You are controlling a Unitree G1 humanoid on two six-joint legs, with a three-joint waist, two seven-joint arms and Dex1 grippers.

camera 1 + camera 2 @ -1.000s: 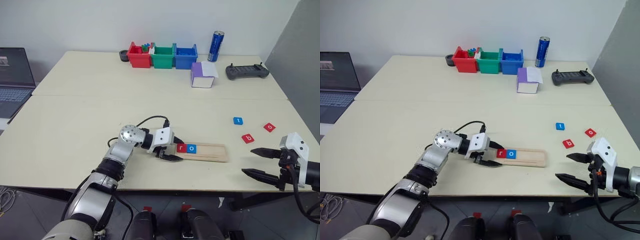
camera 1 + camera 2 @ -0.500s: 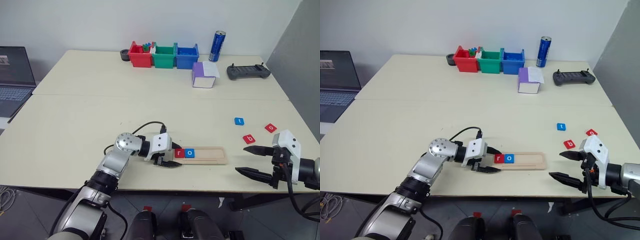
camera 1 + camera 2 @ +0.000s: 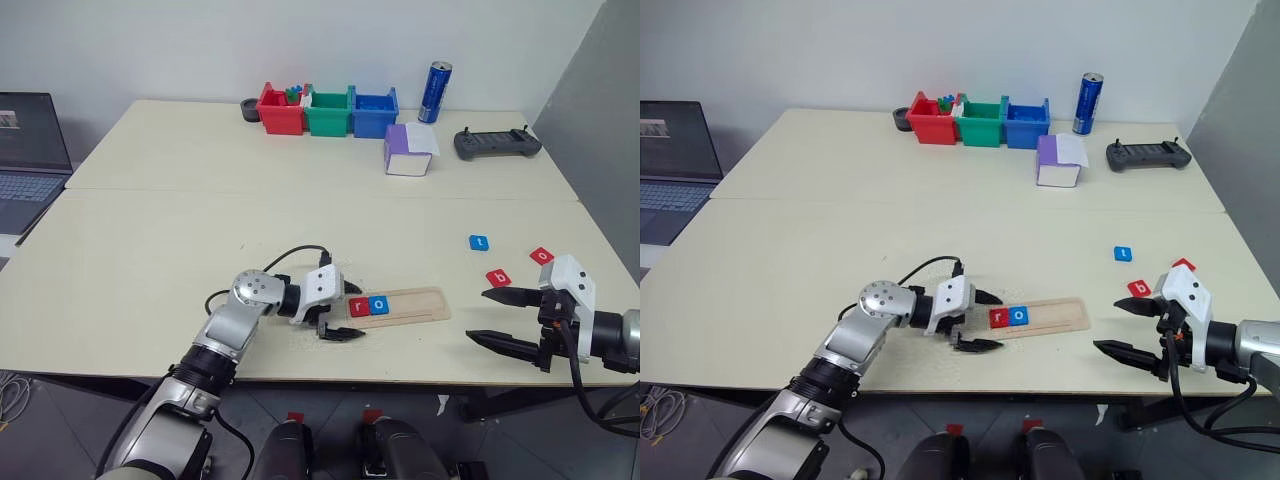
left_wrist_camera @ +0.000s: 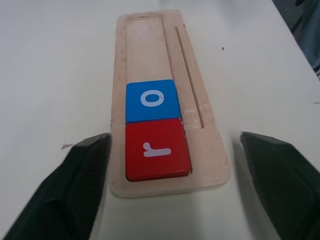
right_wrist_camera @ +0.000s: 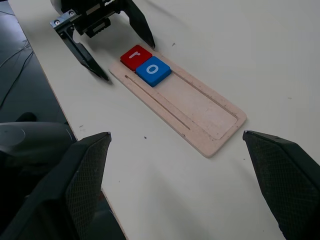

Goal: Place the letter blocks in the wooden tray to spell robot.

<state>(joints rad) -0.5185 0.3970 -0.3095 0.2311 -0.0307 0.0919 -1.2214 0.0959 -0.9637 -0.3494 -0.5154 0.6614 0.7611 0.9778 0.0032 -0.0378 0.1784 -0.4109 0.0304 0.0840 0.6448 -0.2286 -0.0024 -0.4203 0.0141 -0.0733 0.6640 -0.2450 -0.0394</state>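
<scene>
The wooden tray lies near the front edge of the cream table, with the red r block at its left end and the blue o block touching it on the right; the rest of the recess is bare wood. The left gripper sits at the tray's left end, its fingers spread wide on either side of that end and gripping nothing. The blue t block, red b block and red o block lie loose on the table to the right of the tray. The right gripper hovers near the b block, jaws wide apart and empty.
</scene>
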